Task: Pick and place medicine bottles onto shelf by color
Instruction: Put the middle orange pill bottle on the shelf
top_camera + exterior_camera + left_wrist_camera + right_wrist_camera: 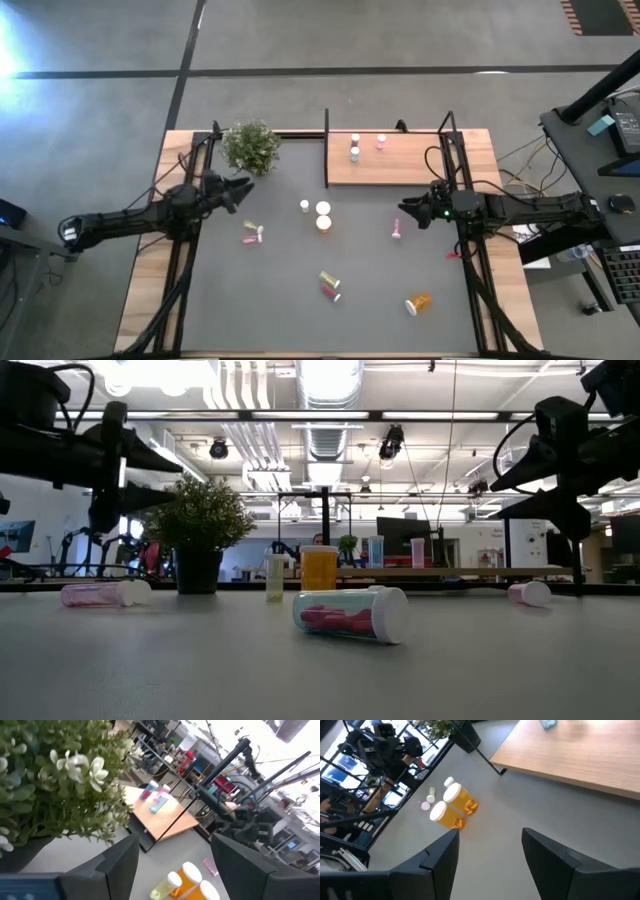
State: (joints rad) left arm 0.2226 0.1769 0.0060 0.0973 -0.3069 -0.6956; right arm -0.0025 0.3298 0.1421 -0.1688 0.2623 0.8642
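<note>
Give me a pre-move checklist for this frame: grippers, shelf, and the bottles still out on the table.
1. Left gripper empty and open, above the table beside the plant: ok.
2. Right gripper empty and open, just off the shelf's near edge: ok.
3. Shelf has free board: ok; only three bottles stand near its back edge.
4. Upright bottles ready to grasp: ok; two orange bottles and a small white-capped one stand mid-table.
5. Remaining bottles upright: not ok; the pink bottle and the orange bottle near the front edge lie on their sides.
6. Colour grouping on the shelf correct: cannot tell.
</note>
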